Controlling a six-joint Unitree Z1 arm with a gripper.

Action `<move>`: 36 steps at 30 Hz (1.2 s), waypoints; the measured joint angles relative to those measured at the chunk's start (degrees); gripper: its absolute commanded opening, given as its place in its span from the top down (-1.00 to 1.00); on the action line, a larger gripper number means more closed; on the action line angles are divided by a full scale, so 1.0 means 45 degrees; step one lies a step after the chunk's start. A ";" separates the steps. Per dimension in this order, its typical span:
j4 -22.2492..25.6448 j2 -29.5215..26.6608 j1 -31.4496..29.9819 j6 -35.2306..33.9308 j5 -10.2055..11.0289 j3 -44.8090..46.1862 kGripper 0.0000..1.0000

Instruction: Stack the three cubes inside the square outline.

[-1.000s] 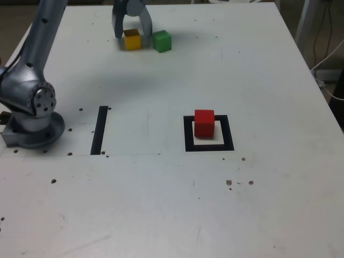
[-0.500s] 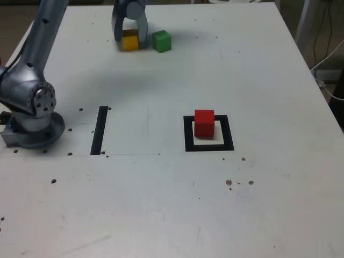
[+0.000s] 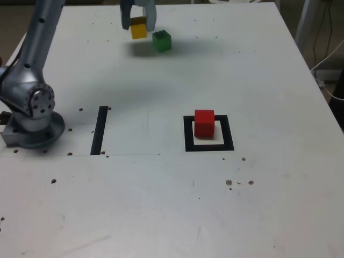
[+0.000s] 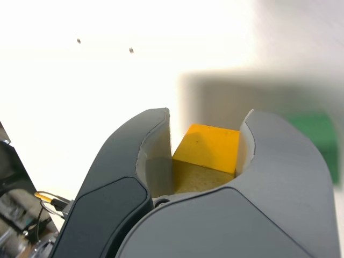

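The claw (image 3: 138,24) is clamped on the yellow cube (image 3: 138,28), just beside the green cube (image 3: 161,41).

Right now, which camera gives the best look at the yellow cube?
The wrist view: the yellow cube fills the middle, pinched between the claw's two curved fingers. The exterior view shows the cube small and far off, held above the table beside the green cube.
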 measured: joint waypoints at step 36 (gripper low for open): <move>0.0138 -0.2703 -1.0836 -0.6351 -0.2298 0.2507 0.52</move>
